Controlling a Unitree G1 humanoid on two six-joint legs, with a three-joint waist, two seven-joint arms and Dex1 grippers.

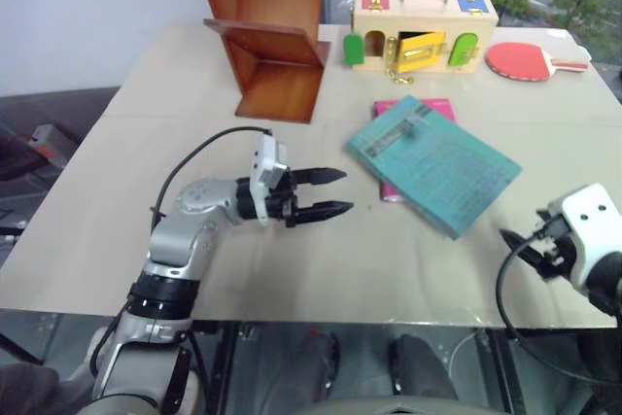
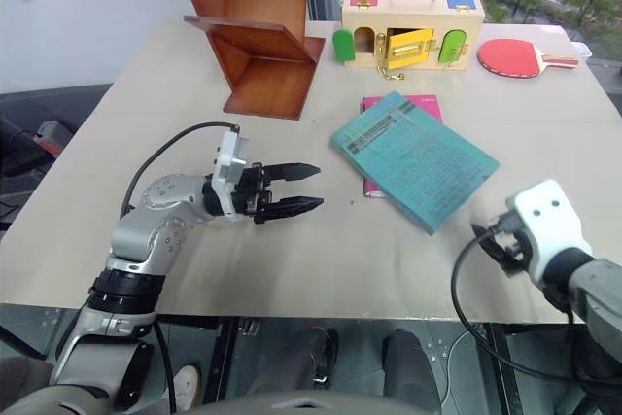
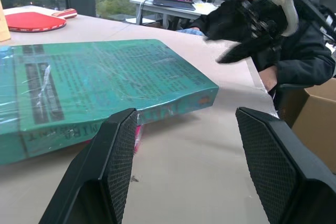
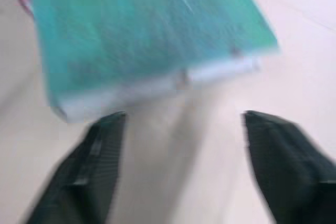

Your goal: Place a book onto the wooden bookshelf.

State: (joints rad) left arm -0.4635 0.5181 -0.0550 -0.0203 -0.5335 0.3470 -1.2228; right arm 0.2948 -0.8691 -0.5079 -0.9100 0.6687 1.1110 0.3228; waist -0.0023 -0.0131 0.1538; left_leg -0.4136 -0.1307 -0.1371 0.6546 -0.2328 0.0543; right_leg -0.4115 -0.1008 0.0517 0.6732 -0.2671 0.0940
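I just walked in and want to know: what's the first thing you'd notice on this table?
The big teal book lying in the middle of the table, on top of a pink book. Behind it stands the reddish wooden bookshelf, beside a pale box with coloured doors and a red paddle.

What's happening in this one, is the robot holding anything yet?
Nothing is held. The teal-green book lies flat on the table, partly covering a pink book. The left gripper hovers open beside it, pointing at its edge; the right gripper is open too, off to the book's other side. The wooden bookshelf stands at the table's far end, next to a pale box with coloured doors and a red paddle.
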